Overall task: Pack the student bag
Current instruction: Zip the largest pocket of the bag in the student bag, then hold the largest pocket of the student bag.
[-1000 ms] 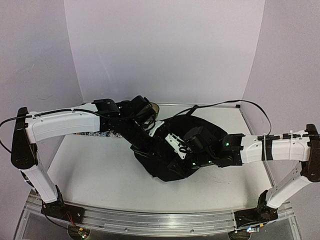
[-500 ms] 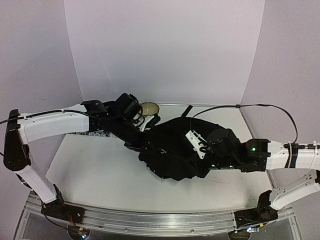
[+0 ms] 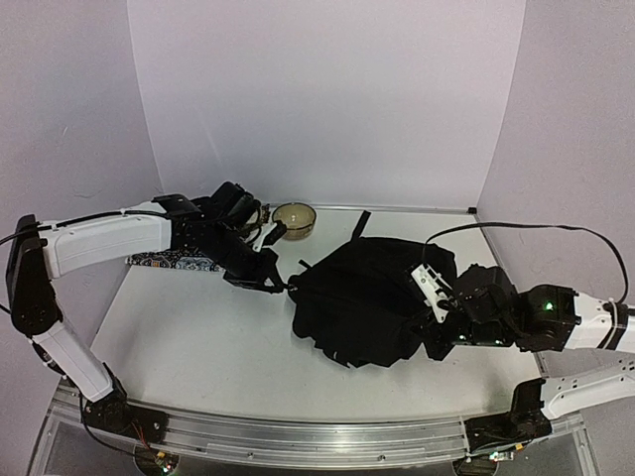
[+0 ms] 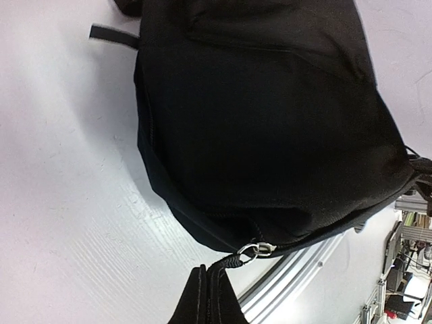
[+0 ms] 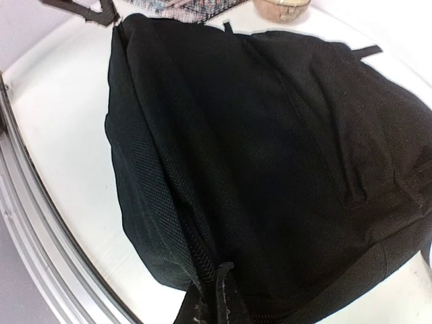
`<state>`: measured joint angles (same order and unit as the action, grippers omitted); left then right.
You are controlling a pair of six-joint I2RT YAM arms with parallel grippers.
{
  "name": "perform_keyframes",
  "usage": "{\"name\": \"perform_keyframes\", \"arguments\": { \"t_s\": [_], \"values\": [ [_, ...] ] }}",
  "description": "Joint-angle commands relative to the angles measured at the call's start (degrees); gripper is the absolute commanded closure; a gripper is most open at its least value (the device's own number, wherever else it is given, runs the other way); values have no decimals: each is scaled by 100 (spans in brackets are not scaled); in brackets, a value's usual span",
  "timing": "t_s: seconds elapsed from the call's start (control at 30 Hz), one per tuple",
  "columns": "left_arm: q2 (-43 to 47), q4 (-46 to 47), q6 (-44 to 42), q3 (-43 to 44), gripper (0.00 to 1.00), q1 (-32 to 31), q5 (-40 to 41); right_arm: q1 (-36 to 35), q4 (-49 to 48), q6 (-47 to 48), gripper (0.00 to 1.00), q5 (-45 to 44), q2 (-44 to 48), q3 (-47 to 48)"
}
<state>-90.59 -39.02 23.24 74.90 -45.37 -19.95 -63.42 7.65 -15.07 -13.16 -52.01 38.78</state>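
The student bag [image 3: 362, 297] is a large black fabric backpack lying flat in the middle of the table. My left gripper [image 3: 282, 285] is at its left end, shut on the black cord zip pull [image 4: 233, 264], which hangs from a silver slider [image 4: 260, 249]. The cord runs taut from the bag [image 4: 270, 121] to the closed fingers [image 4: 196, 297]. My right gripper [image 3: 437, 327] is at the bag's right side, shut on a fold of the bag's fabric [image 5: 223, 270] beside the zip line. The bag [image 5: 270, 148] fills the right wrist view.
A tan bowl [image 3: 295, 218] stands at the back of the table behind the bag. A patterned flat item [image 3: 179, 261] lies under my left arm at the back left. Loose black straps [image 3: 359, 220] trail from the bag's far side. A metal rail [image 3: 298, 436] runs along the near edge.
The bag has slid right as my right arm drew back, its jaws closing on the fabric. My left gripper has moved left off the bag, still holding the zip pull.
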Motion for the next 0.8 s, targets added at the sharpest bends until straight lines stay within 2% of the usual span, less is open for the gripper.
{"name": "perform_keyframes", "arguments": {
  "t_s": [0.0, 0.03, 0.13, 0.23, 0.33, 0.47, 0.77],
  "values": [
    [-91, -342, -93, 413, 100, 38, 675, 20, 594, -167, 94, 38, -368, 581],
    [-95, -281, -70, 547, 100, -157, 597, 14, 577, -165, 90, 184, -524, 708],
    [-60, 92, 122, 725, 100, -502, 102, 18, 516, -168, 71, 579, -961, 1137],
    [80, 679, 422, 621, 100, -643, -326, 16, 151, -196, 50, 864, -1114, 1361],
    [166, 1148, 659, 548, 100, -756, -654, 12, -238, -193, 35, 1024, -1303, 1483],
    [94, 1427, 792, 700, 100, -941, -848, 12, -600, -218, 28, 1156, -1748, 1667],
    [-85, 1771, 917, 908, 100, -1193, -1216, 11, -1348, -256, 28, 1240, -2453, 1798]
  ]
}}
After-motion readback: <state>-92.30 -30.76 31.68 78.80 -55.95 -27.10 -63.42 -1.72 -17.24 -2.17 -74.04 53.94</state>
